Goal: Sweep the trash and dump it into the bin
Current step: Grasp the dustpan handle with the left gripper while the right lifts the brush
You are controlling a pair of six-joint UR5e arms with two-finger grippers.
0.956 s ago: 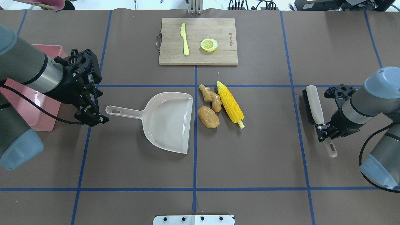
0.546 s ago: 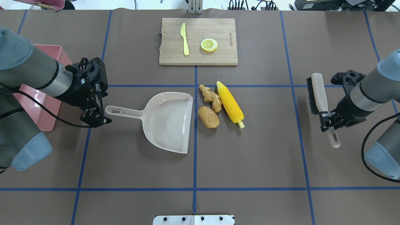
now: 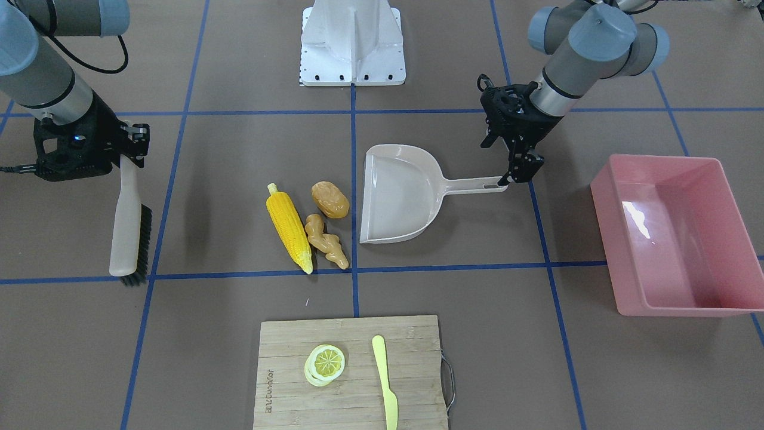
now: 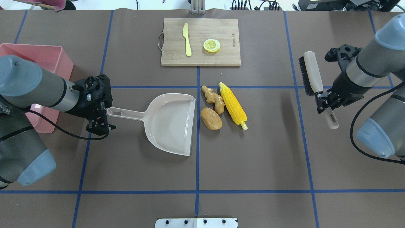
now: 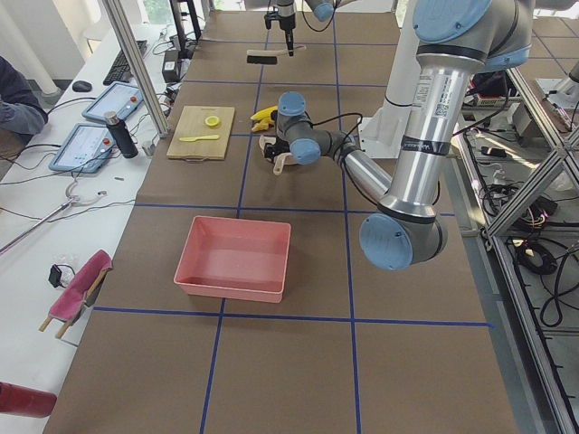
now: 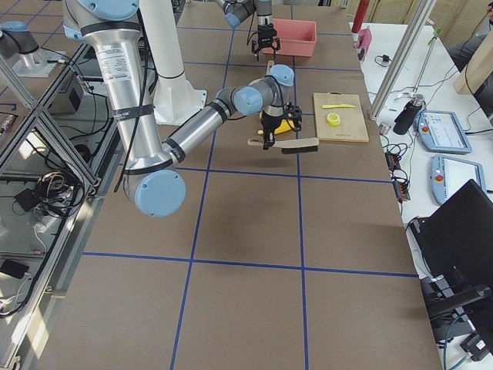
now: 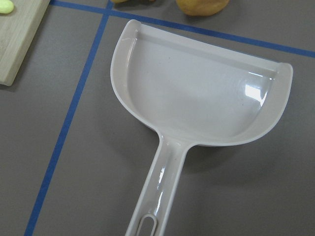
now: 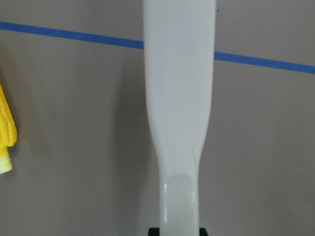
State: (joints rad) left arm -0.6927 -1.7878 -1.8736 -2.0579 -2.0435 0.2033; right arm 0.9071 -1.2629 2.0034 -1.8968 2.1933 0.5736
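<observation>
The trash lies mid-table: a yellow corn cob [image 4: 233,104], a brown potato-like lump [image 4: 211,118] and a tan ginger root [image 4: 214,98], just right of the open mouth of the beige dustpan [image 4: 171,122]. My left gripper [image 4: 106,115] is open at the end of the dustpan's handle, with its fingers still above the tip. My right gripper [image 4: 322,101] is shut on the handle of a black-bristled brush [image 4: 311,74] and holds it above the table, far right of the trash. The pink bin [image 4: 47,55] stands at the far left, behind my left arm.
A wooden cutting board [image 4: 201,41] at the far middle carries a yellow-green plastic knife [image 4: 187,39] and a lemon slice [image 4: 211,45]. The robot's white base plate [image 4: 196,222] is at the near edge. Blue tape lines cross the brown table.
My left gripper has moved down toward the dustpan handle's end. My right gripper has lifted the brush and carried it toward the table's far side.
</observation>
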